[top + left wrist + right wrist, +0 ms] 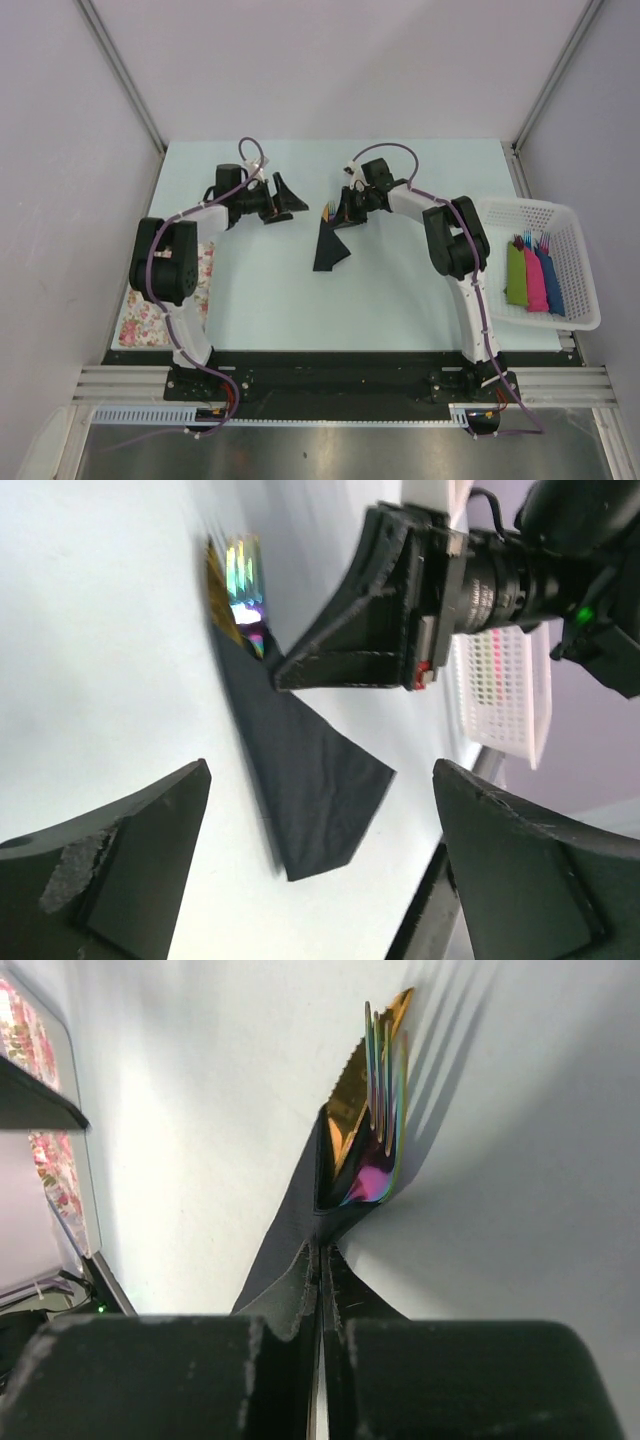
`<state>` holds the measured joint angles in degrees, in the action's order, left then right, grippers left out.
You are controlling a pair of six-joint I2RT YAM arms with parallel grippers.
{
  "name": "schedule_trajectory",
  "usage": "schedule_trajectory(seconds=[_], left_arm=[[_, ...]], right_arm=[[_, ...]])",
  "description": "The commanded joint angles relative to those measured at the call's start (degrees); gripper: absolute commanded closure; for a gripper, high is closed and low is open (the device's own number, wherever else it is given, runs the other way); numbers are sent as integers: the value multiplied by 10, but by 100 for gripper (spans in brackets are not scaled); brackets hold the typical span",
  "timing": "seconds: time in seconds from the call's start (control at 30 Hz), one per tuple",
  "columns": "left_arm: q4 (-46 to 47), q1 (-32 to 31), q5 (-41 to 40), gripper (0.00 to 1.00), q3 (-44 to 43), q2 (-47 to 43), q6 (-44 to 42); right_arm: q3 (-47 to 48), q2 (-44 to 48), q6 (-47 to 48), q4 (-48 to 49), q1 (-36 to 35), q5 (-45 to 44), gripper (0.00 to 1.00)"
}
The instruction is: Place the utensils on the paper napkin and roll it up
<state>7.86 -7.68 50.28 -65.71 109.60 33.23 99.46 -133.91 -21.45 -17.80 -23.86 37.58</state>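
Note:
The black paper napkin (330,247) lies mid-table, folded into a narrow wedge around the utensils (328,212), whose tips poke out at its far end. In the right wrist view a rainbow-sheen fork and a gold knife (372,1090) stick out of the napkin (285,1255). My right gripper (322,1260) is shut, pinching the napkin's fold just below the utensil heads. My left gripper (290,203) hovers to the left of the bundle, jaws wide open and holding nothing. The left wrist view shows the napkin (310,770) ahead between its fingers (130,880), with the right gripper (370,630) at the napkin's far end.
A white basket (590,260) at the right table edge holds green, pink and blue bundles (535,280) with fork tips. A floral cloth (150,315) lies at the left, partly under the left arm. Grey walls close in the table on three sides.

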Motion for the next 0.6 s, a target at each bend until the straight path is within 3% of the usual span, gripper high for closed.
schedule_trajectory(seconds=[0.0,0.2,0.43,0.57], left_arm=[[-70,12,-55,1,-42,-39,-76],[-54,14,-134,0,-35,-76,-127],[-100,19,-148,0,-64,-67,-141],[-60,22,-159,0,-42,-83,-118]], right_arm=[[-5,54,-11,56,5,28,100],[-15,70,-16,76,7,43,100],[-23,81,-24,90,8,54,100],[-25,89,-30,104,11,70,100]])
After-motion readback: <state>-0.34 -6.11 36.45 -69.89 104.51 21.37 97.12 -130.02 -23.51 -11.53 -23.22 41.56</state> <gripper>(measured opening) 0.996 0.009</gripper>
